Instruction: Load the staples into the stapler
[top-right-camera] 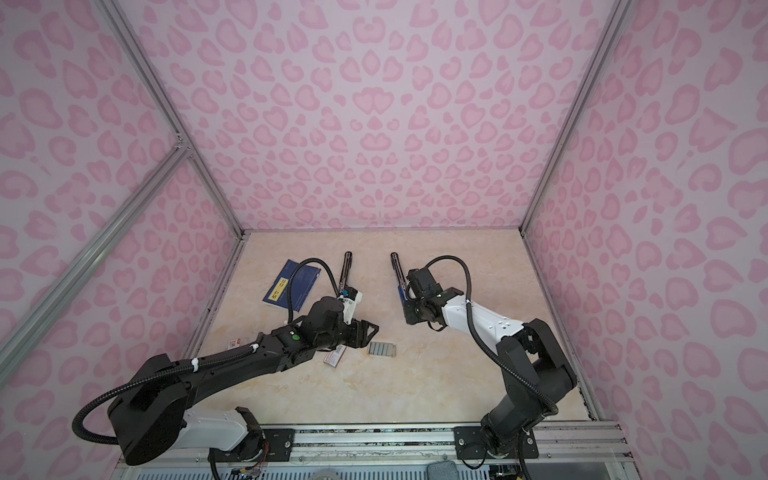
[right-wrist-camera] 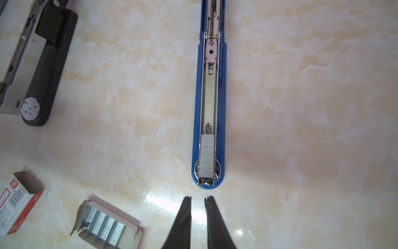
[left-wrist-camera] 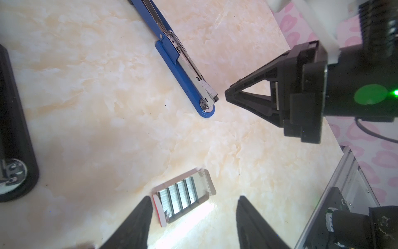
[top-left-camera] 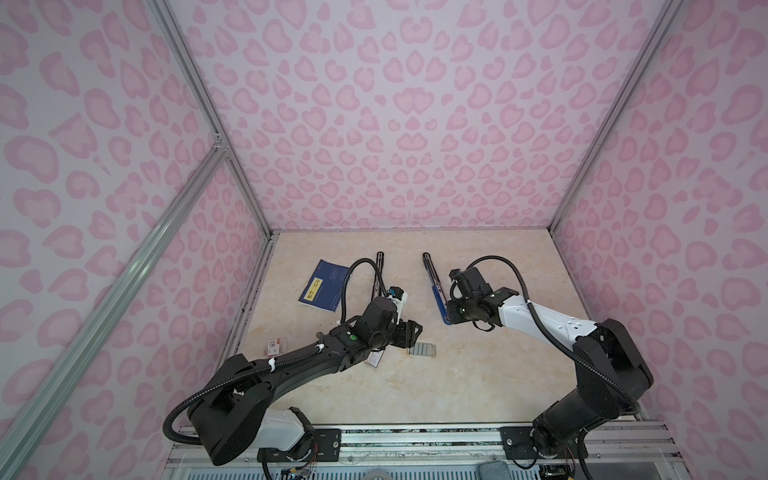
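Two robot arms work over a pale marbled counter [right-wrist-camera: 301,107]. The stapler [right-wrist-camera: 197,107], blue and swung open flat, lies right of the middle and runs from near to far, with its metal channel facing up. One strip [right-wrist-camera: 207,155] of silvery metal already sits in that channel at the near end.

The staples [left-wrist-camera: 178,199] not yet loaded lie side by side in a small open cardboard tray [left-wrist-camera: 206,179], about mid-counter and nearer than the stapler. A red-and-white box [right-wrist-camera: 19,202] lies just left of the tray. A black stapler [right-wrist-camera: 49,64] lies farther off on the left.

The left end effector [left-wrist-camera: 195,198] hangs over the tray with its fingers partly open and empty; they do not touch the tray. The right end effector [right-wrist-camera: 198,197] sits just off the stapler's near tip. Its fingers are almost pressed together, with a thin gap between them, and they pinch nothing.

The strips will likely be very light, smooth and slippery. They should be stiff along their length yet brittle, since a glued strip snaps if bent or squeezed hard. The best hold is probably a gentle pinch across the narrow width, on the two long sides near mid-length. Packed this tightly, an outer strip looks easiest to reach.
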{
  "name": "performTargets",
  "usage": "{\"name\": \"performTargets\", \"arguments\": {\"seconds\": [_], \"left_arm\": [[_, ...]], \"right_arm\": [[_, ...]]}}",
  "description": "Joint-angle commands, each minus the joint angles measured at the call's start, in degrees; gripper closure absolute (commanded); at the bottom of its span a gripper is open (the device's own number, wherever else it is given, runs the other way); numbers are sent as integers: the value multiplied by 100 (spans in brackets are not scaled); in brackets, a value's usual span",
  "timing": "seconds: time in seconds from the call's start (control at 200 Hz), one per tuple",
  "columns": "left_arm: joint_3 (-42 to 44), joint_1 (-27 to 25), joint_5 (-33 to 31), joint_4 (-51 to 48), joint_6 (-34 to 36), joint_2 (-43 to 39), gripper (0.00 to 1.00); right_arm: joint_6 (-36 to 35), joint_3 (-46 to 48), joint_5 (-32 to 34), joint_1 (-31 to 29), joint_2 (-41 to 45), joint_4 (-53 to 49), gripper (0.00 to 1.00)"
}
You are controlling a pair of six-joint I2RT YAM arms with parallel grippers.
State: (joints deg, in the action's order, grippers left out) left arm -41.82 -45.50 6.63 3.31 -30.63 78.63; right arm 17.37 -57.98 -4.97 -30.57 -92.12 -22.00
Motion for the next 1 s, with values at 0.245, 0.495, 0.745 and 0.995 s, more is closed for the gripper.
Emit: {"name": "performTargets", "arguments": {"seconds": [0.245, 0.495, 0.745, 0.995], "left_arm": [[51, -3, -22, 126, -48, -56, 35], [43, -3, -20, 126, -57, -34, 35], [69, -3, -29, 108, -57, -58, 35], [34, -3, -30, 81, -34, -36, 36]], "right_arm": [[-12, -82, -83, 52, -312, 44, 86], [-41, -218, -92, 134, -474, 72, 86], [-76, -412, -134, 178, -665, 68, 86], [-58, -419, -145, 182, -509, -38, 85]]}}
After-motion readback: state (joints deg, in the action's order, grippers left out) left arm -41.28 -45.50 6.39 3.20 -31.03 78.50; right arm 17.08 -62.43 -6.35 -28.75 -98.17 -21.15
